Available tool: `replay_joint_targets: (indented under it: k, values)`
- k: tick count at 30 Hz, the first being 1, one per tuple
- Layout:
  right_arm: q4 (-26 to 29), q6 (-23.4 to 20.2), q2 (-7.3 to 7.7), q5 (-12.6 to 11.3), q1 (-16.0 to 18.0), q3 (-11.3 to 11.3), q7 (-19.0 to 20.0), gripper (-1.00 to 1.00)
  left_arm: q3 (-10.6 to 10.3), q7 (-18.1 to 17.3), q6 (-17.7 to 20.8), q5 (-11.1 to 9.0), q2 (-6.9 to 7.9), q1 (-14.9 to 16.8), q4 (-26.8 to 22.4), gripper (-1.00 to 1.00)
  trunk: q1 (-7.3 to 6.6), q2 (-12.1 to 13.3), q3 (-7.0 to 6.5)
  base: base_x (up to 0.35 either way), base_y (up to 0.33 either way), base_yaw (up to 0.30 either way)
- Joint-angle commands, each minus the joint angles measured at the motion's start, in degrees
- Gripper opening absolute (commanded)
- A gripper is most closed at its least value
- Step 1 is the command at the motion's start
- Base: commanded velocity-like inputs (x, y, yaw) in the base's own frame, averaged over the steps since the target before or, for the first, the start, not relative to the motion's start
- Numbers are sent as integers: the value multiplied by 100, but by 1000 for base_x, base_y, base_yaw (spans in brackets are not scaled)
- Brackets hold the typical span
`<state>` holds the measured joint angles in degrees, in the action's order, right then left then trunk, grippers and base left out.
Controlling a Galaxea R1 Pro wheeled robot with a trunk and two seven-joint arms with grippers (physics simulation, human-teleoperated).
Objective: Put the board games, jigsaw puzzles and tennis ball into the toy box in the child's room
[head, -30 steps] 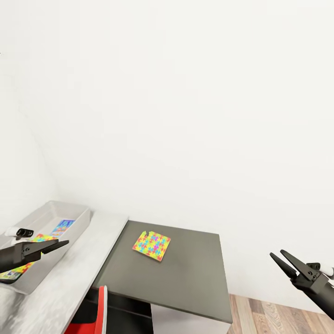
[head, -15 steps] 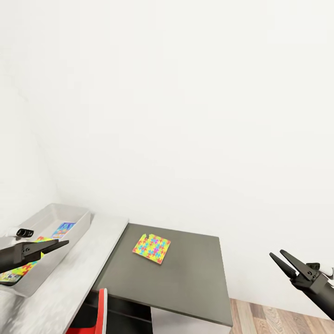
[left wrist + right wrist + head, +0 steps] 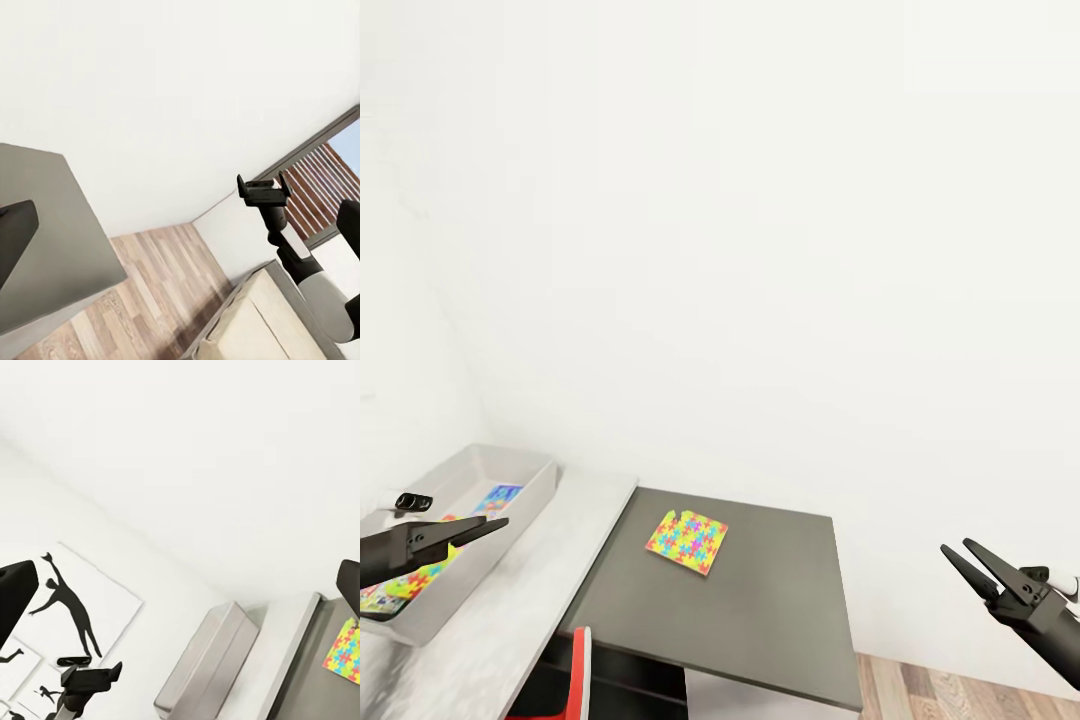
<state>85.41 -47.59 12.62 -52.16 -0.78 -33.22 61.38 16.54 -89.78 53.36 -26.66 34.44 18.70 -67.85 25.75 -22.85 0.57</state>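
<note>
On the lower dark top of the desk point(image 3: 760, 600), a jigsaw puzzle point(image 3: 686, 541) lies flat near the back-left corner, close to where that top meets the pale grey one. It lies by itself, well apart from both end effectors. In the right wrist view a corner of the puzzle point(image 3: 343, 651) shows on the same dark surface.

The toy box point(image 3: 525, 487) sits on the pale grey top at the left, against the wall. Inside lie colourful flat things: a blue game box point(image 3: 497, 497) toward the far end and a mosaic-patterned slab point(image 3: 405, 585) nearer the robot, partly hidden by the left arm.

The left end effector point(image 3: 500, 522) hovers above the box's near half, its fingers wide open, holding nothing and touching nothing. The right end effector point(image 3: 956, 551) hangs well off to the right of the desk, over the wood floor point(image 3: 960, 695); its two fingers are wide open and empty.

The left wrist view looks past the dark top to the floor, a beige bed point(image 3: 262, 322) and a dark-framed window point(image 3: 322, 187). The right wrist view shows the box point(image 3: 210, 660) from outside and silhouette posters point(image 3: 71, 607) on the wall.
</note>
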Motion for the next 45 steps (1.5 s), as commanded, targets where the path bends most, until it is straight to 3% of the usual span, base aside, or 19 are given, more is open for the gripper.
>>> replay_joint_targets:
  k: [1, 14, 45]
  values:
    - [2, -31, 2, -22, -1, 0, -5, 100, -2, -22, 61, 3, 1, 2, 0, 100, 3, -7, -4, 0, 0, 0]
    - [-11, 211, -6, -20, -1, 25, -38, 100, -10, -22, 61, 3, -6, 2, 0, 100, 3, -7, -55, 0, 0, 0]
    - [-5, 215, -5, -22, -1, 37, -56, 100, -9, -22, 61, 4, -25, 2, 0, 100, 3, -7, -56, -9, -18, 0]
